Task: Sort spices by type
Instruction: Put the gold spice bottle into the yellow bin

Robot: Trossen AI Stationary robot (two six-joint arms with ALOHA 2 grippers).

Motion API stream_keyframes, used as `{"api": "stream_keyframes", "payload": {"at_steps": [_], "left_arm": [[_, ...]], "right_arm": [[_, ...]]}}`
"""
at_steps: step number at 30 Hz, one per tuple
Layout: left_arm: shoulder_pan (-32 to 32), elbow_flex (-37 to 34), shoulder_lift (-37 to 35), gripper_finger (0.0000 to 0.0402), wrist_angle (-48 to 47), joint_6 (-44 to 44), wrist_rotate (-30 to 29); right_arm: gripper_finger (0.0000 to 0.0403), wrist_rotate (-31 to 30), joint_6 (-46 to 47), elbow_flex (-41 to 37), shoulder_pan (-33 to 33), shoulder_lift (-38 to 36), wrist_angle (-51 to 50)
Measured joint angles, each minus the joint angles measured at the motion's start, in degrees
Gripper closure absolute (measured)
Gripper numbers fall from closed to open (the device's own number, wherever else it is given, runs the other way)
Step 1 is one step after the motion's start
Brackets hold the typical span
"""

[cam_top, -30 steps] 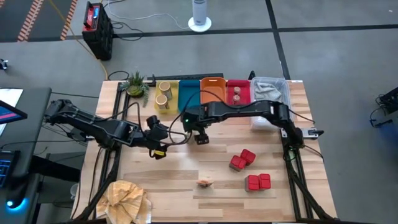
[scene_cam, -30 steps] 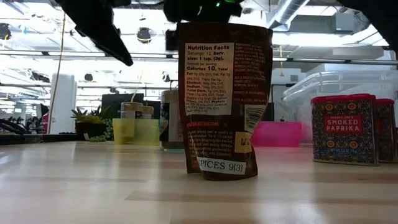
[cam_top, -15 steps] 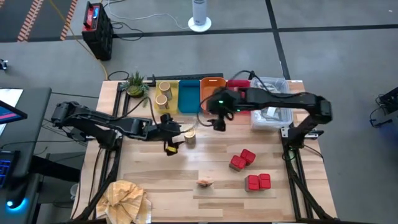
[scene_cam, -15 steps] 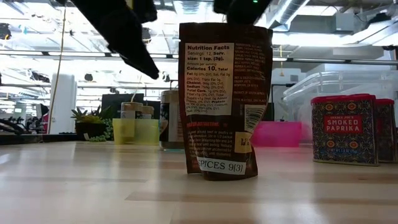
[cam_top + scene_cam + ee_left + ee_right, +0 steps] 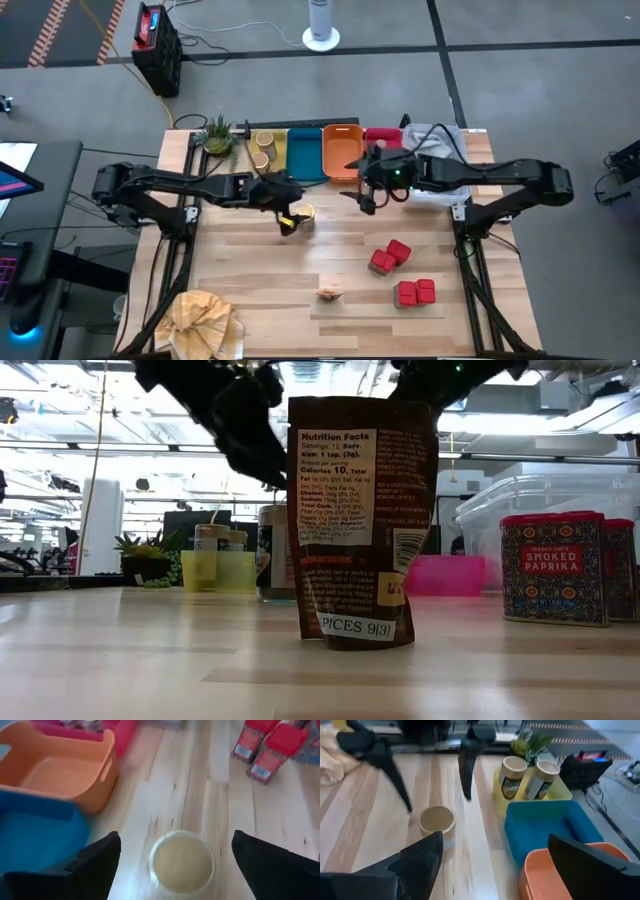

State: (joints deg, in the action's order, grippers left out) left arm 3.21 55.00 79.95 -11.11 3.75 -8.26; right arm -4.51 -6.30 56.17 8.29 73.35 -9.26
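A pale round tub with a yellowish top (image 5: 304, 214) stands upright on the table in front of the blue tray. My left gripper (image 5: 289, 219) is open just left of it and above it. In the left wrist view the tub (image 5: 182, 862) shows between the spread fingers, untouched. My right gripper (image 5: 363, 197) is open over bare table to the tub's right, near the orange tray. Two more tubs (image 5: 526, 778) stand in the yellow tray. Red packs (image 5: 390, 256) (image 5: 414, 292) and the dark-tan packet (image 5: 330, 293) sit nearer the front.
Yellow (image 5: 268, 162), blue (image 5: 303, 155), orange (image 5: 342, 150) and red (image 5: 384, 139) trays line the far edge, with a plant (image 5: 218, 135) at their left and a clear bin (image 5: 438, 146) at their right. A tan cloth (image 5: 205, 320) lies at the near left corner.
My left gripper has moved toward the table's right edge, up to the tub. My right gripper has drawn away from the tub toward the right and far edges, as far as the orange tray's front edge. Since half a second ago the tub has stood in the same place.
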Motion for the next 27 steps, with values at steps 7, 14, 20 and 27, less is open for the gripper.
{"api": "stream_keyframes", "payload": {"at_steps": [7,14,20,27], "left_arm": [[0.1,12.2,10.4,0.0021,-12.5,-1.2,1.4],[0.2,19.2,17.9,0.0021,-23.1,-1.5,2.6],[1.0,19.1,21.3,0.0021,-25.1,-1.8,2.7],[1.0,19.1,21.4,0.0053,-22.3,-2.2,2.7]], "right_arm": [[0.0017,0.0,2.1,-4.2,0.0,-1.1,3.5],[0.0017,0.0,3.0,-7.0,-2.0,-1.1,8.3],[0.0017,-0.1,3.0,-7.0,-2.7,-1.1,8.4],[0.0017,-0.1,2.9,-7.0,-2.7,-1.1,8.3]]}}
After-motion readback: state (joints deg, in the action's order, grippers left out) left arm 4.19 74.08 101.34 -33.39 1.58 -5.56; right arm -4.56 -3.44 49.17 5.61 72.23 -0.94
